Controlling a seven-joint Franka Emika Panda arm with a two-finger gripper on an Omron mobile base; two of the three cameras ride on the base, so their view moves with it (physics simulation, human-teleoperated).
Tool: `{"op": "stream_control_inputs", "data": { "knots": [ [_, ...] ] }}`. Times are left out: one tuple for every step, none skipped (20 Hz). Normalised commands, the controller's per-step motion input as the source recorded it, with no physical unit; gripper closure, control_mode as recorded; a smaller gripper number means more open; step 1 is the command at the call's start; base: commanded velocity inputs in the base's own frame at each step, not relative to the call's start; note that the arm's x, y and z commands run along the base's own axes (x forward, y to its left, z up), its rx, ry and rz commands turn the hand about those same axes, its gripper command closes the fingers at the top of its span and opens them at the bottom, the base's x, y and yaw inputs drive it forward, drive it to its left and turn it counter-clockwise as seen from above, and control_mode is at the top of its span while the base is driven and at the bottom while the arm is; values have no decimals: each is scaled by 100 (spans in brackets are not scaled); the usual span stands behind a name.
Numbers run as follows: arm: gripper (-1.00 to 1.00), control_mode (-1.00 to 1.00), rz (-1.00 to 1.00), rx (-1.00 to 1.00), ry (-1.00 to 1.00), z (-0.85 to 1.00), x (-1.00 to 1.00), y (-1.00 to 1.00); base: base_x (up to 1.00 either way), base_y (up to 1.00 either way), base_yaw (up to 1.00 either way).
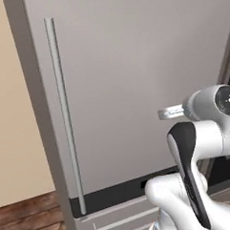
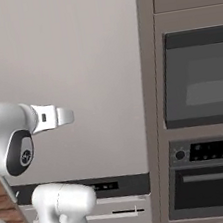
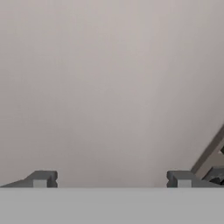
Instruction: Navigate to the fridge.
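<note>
Closing on the fridge, base nearly squared to its door

I have the fridge [image 1: 130, 87] dead ahead at 12 o'clock across both base views, its plain pale door close in front of me, the slim vertical handle [image 1: 64, 115] at about 10 o'clock in the left base view and the dark band [image 2: 119, 184] above the drawers low at 6 o'clock. The oven column [image 2: 201, 120] stands just beside it at 3 o'clock in the right base view. My tool [image 3: 111, 181] is empty, its tips spread wide, pointing at the door from near. To finish well I judge I should creep in slowly, keep the arm tucked so nothing brushes the door, stay centred on the fridge rather than drift toward the oven, and stop with room to swing the door
</note>
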Motion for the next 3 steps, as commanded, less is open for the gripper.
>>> {"op": "stream_control_inputs", "data": {
  "knots": [
    [-100,100,0,0,0,0,0,0,100,94,0],
    [-100,100,0,0,0,0,0,0,69,100,3],
    [-100,100,0,0,0,0,0,0,17,100,16]
  ]
}}
